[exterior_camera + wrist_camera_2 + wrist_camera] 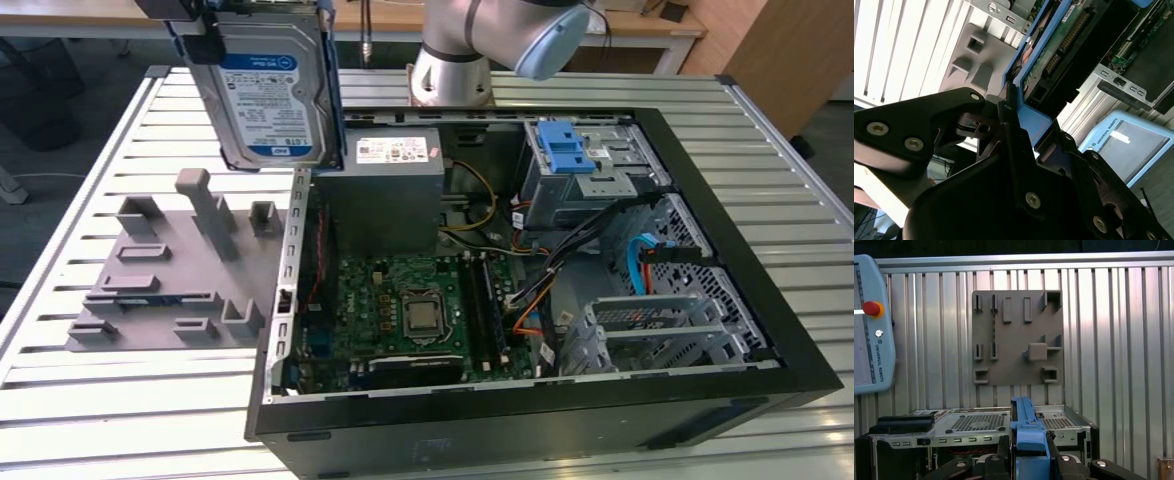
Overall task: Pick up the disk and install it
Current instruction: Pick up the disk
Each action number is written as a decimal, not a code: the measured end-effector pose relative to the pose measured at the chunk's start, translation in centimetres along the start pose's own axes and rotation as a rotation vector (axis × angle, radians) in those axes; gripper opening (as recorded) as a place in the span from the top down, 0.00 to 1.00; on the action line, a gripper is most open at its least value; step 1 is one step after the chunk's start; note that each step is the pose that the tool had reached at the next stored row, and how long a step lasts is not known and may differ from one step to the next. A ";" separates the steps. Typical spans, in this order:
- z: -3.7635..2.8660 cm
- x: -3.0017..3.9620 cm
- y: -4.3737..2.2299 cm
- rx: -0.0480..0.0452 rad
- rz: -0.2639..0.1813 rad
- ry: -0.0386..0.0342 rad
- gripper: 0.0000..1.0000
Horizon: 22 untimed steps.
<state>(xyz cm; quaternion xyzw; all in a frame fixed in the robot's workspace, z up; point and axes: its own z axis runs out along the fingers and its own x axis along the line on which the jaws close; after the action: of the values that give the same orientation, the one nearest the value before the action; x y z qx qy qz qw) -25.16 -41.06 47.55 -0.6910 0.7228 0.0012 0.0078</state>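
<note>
Aloft near the grey holder plate (160, 290) and open computer case (534, 425) — the disk (274, 90), fast in the gripper (1029, 455).

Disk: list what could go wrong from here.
1. The gripper clamps the disk just at one blue-railed edge, high over the table; it may slip or tilt.
2. Loose cables cross the open case; the disk may snag them going in.

Slatted table (107, 400) bears grey fixture plate (160, 290) and open computer case (534, 420).
</note>
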 end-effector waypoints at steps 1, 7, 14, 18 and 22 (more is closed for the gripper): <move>0.00 0.01 -0.11 0.0000 0.000 0.0000 0.64; 0.01 0.03 -0.72 0.0000 0.000 0.0000 0.64; 0.01 0.02 -1.34 0.0000 0.000 0.0000 0.64; 0.01 0.01 -1.70 0.0000 0.000 0.0001 0.64; 0.02 -0.01 -2.05 0.0000 0.000 0.0000 0.64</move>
<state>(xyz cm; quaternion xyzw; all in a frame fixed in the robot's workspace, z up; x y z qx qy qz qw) -23.12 -41.14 47.55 -0.6909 0.7229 0.0012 0.0077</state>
